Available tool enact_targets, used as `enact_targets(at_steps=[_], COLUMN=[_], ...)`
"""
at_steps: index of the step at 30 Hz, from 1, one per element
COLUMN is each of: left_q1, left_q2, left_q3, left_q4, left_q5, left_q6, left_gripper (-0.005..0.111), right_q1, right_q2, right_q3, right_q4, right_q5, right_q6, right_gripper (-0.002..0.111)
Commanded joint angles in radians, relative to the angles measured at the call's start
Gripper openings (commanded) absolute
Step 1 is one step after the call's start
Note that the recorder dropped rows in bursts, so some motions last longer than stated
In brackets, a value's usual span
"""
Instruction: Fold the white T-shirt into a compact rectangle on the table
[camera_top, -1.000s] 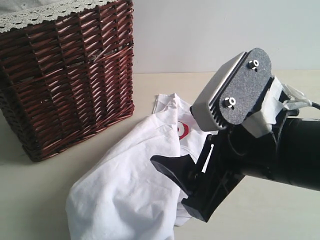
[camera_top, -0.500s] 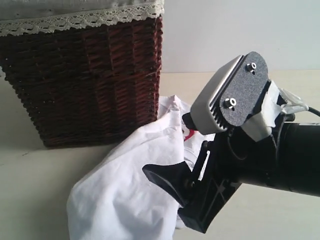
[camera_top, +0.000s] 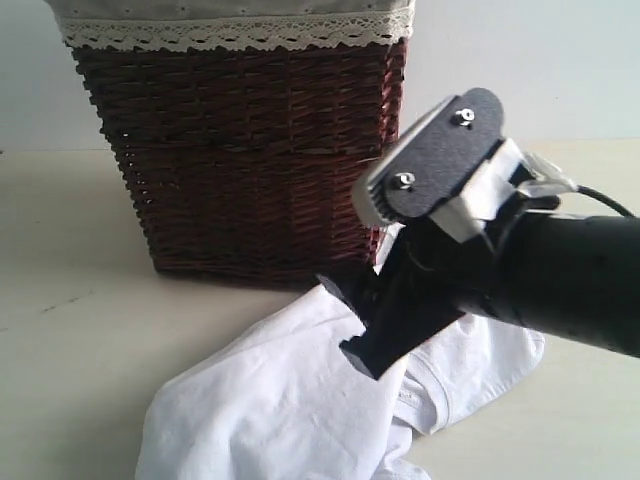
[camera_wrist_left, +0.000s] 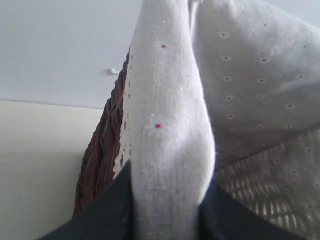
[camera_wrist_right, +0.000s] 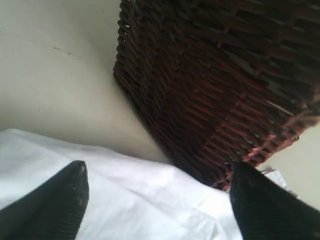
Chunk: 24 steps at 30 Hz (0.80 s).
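With the right gripper spread over the white T-shirt on the table beside the wicker basket, the left gripper pinching seemingly the basket liner.

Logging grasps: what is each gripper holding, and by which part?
Left gripper clamps the basket by its rim, over the liner. Right gripper is open above the T-shirt, holding nothing.

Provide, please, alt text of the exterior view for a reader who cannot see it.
The black right tool, open, hangs over a crumpled white T-shirt on the cream table. Behind stands a dark wicker basket with a lace-trimmed liner.
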Motion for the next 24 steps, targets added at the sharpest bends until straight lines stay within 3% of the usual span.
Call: enact_targets(at_steps=[1,4,9,14,24], left_q1=[-0.011,-0.013,-0.013,-0.013,0.024], left_q2=[0.078,0.109,0.134,0.095,-0.025], left_q3=[0.011,-0.015,-0.033,-0.035,-0.110], left_q4=[-0.115,-0.174,-0.186,-0.186,0.043], left_q5=[-0.106,-0.126,-0.132,-0.132,0.064], left_q6=[-0.029,-0.029,-0.006,0.059,0.080], left_gripper=[0.009,0.025,0.048,0.077,0.079], right_q1=[-0.003,-0.003,-0.003,-0.003,-0.003], right_q2=[0.121,0.166,0.173,0.173,0.167], right_q3=[-0.101,-0.154,-0.174,-0.174,-0.174], right_q4=[-0.028,0.024,0.042,0.048,0.079], right_q5=[-0.146,-0.250,-0.242,-0.237,-0.241], right_q6=[0.024,0.111,0.106,0.106,0.098], right_gripper=[0.055,0.044,0.030,0.028,0.028])
